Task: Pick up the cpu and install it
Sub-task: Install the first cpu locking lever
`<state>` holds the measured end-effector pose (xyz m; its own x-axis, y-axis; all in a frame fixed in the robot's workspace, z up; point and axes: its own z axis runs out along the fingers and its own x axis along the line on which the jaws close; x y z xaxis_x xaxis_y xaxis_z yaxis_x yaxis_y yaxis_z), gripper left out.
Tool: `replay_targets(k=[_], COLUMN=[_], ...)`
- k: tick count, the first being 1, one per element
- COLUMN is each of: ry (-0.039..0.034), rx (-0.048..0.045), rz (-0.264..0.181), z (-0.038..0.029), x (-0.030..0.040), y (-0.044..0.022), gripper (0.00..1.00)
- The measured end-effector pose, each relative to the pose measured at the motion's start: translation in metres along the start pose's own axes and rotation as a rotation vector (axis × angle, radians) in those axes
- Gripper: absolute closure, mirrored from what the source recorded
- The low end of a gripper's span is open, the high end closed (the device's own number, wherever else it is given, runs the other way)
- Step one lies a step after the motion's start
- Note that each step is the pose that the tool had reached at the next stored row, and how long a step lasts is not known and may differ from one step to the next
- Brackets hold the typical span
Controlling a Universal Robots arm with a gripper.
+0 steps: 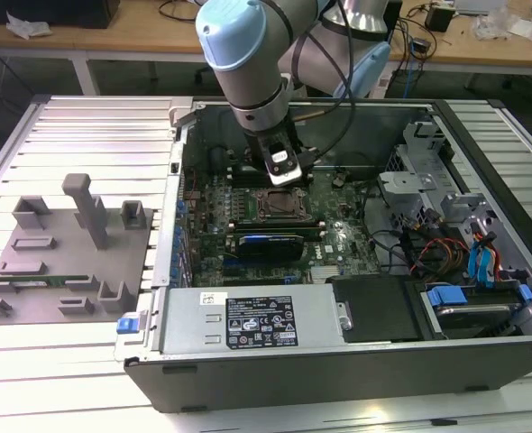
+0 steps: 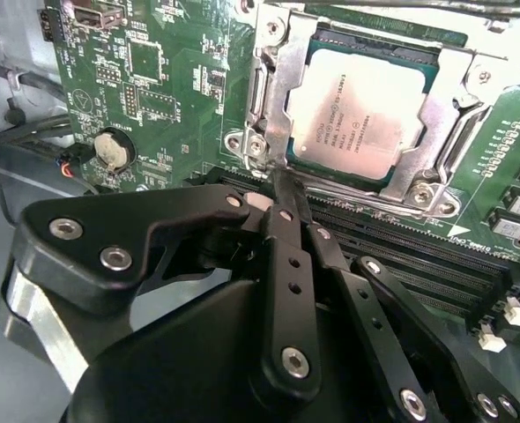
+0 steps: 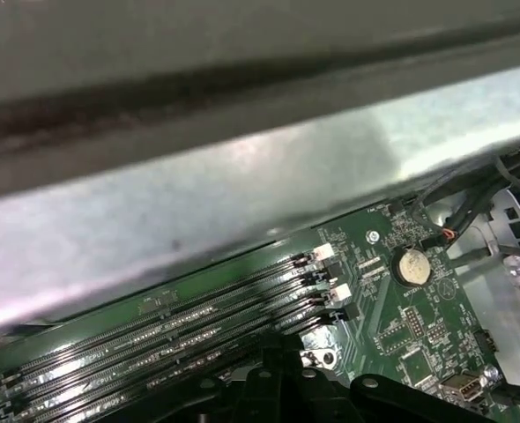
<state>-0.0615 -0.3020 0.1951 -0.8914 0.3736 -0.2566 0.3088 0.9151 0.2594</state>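
Here, the cpu (image 2: pixel 367 112) is seen in the second wrist view already seated in its metal-framed socket (image 2: pixel 273 97) on the green motherboard (image 2: pixel 154 79), its silvery top showing inside the frame. The gripper (image 2: pixel 282 181) is held just beside the socket's near edge; its black jaws are drawn together to a narrow tip with nothing between them, and the cpu lies just beyond that tip, apart from it.

In the exterior view, the open computer case (image 1: pixel 248 379) is laid on a slatted counter (image 1: pixel 77 379), and the arm (image 1: pixel 248 54) is lowered into it, with the gripper (image 1: pixel 282 173) at about 12 o'clock of the socket (image 1: pixel 273 206); the chip itself is hard to make out there. A grey fixture block (image 1: pixel 68 262) is set well apart at 9 o'clock of the case.

In the first wrist view, the memory slots (image 3: pixel 172 330) and a coin battery (image 3: pixel 410 264) are shown, while much of the picture is blocked by a blurred grey metal wall (image 3: pixel 242 176) of the case.
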Motion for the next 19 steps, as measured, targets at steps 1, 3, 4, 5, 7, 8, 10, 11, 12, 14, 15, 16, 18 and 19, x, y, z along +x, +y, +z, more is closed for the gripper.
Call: replay_targets(k=[1, 3, 4, 5, 7, 8, 10, 11, 12, 14, 15, 16, 18, 19], ry=[-0.0003, -0.0007, -0.0009, -0.0013, -0.0051, -0.0124, -0.0279, -0.028, -0.028, -0.0277, -0.0196, -0.0013, 0.0422, 0.0597], rx=[0.0001, 0.0003, 0.0005, 0.0009, 0.0087, 0.0297, 0.0832, 0.0838, 0.0839, 0.0844, 0.0877, 0.095, 0.1129, 0.1199], rz=[0.001, 0.002, 0.003, 0.004, 0.006, 0.005, 0.0, 0.0, 0.0, 0.0, 0.001, 0.004, 0.009, 0.011], z=[-0.0037, -0.01, -0.0149, -0.0209, -0.0258, -0.0265, -0.0265, -0.0266, -0.0266, -0.0266, -0.0265, -0.0263, -0.0257, -0.0253], x=[-0.0011, -0.0028, -0.0041, -0.0058, -0.0076, -0.0084, -0.0095, -0.0095, -0.0095, -0.0095, -0.0095, -0.0099, -0.0112, -0.0119], y=[0.0011, 0.0029, 0.0042, 0.0059, 0.0075, 0.0079, 0.0083, 0.0083, 0.0083, 0.0083, 0.0084, 0.0085, 0.0089, 0.0091], gripper=[0.89, 0.89, 0.89, 0.89, 0.89, 0.89, 0.89, 0.89, 0.89, 0.89, 0.89, 0.89, 0.89, 0.89])
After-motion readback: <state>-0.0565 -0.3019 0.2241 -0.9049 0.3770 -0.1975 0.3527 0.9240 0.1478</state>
